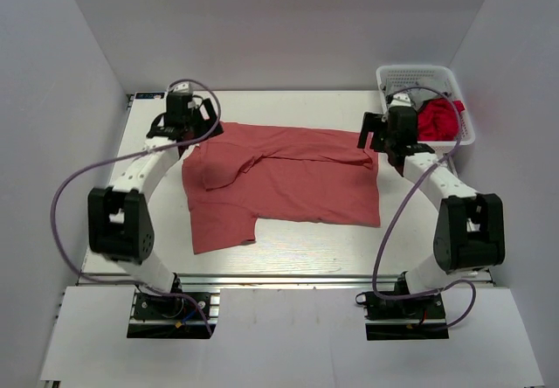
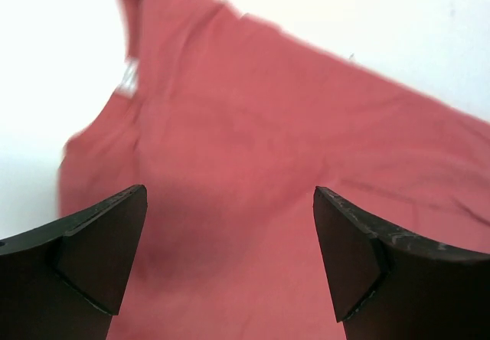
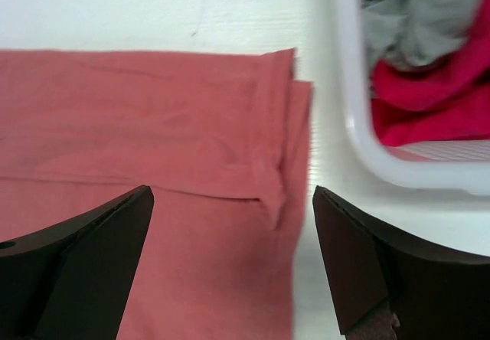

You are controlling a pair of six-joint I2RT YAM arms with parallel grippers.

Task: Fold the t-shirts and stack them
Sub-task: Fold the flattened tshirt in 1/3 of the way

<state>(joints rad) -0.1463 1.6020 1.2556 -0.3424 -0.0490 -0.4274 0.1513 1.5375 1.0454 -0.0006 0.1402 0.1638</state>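
Note:
A salmon-red t-shirt [image 1: 284,183] lies spread on the white table, its far edge folded toward the middle. My left gripper [image 1: 194,133] hovers open over the shirt's far left corner; the left wrist view shows red cloth [image 2: 253,171] below the spread jaws, nothing held. My right gripper [image 1: 377,136] hovers open over the shirt's far right corner; the right wrist view shows the folded edge [image 3: 268,194] between the jaws, nothing held.
A white basket [image 1: 393,75] at the far right holds a bright red and a grey garment [image 1: 439,119]; it also shows in the right wrist view [image 3: 360,141]. White walls enclose the table on three sides. Purple cables loop beside both arms.

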